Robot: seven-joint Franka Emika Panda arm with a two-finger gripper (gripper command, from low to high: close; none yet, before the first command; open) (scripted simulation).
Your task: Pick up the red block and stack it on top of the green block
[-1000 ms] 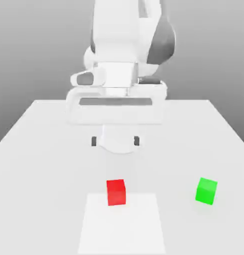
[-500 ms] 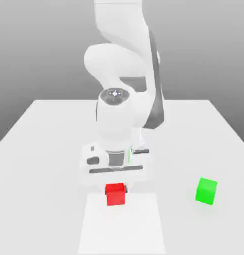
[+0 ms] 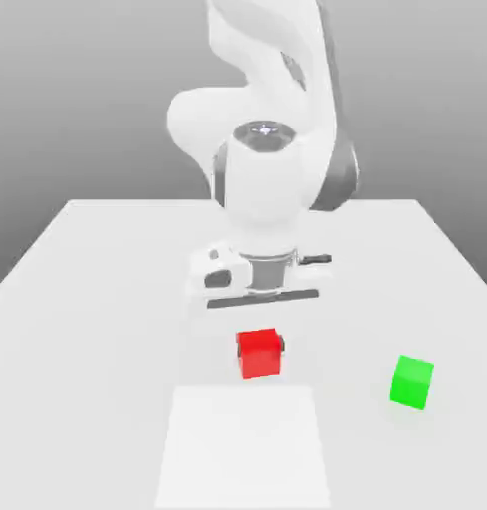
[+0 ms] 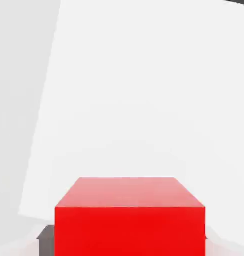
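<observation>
The red block point(image 3: 259, 354) hangs a little above the white table, with my gripper point(image 3: 259, 349) shut on it from both sides; dark fingertips point(image 3: 282, 346) show at its edges. In the hand view the red block point(image 4: 128, 220) sits close up between the fingers point(image 4: 45, 236), with the table a little way beneath it. The green block point(image 3: 412, 382) rests on the table to the exterior view's right of the red one, well apart from it and slightly nearer the front.
A brighter white square patch point(image 3: 242, 448) lies on the table point(image 3: 88, 299) just in front of the held block, also seen as the white patch point(image 4: 143, 100) in the hand view. The arm's white body point(image 3: 267, 189) rises behind the gripper.
The hand came down over the red block, shut on it, then lifted it and carried it a little toward the exterior view's right. The green block has stayed put.
</observation>
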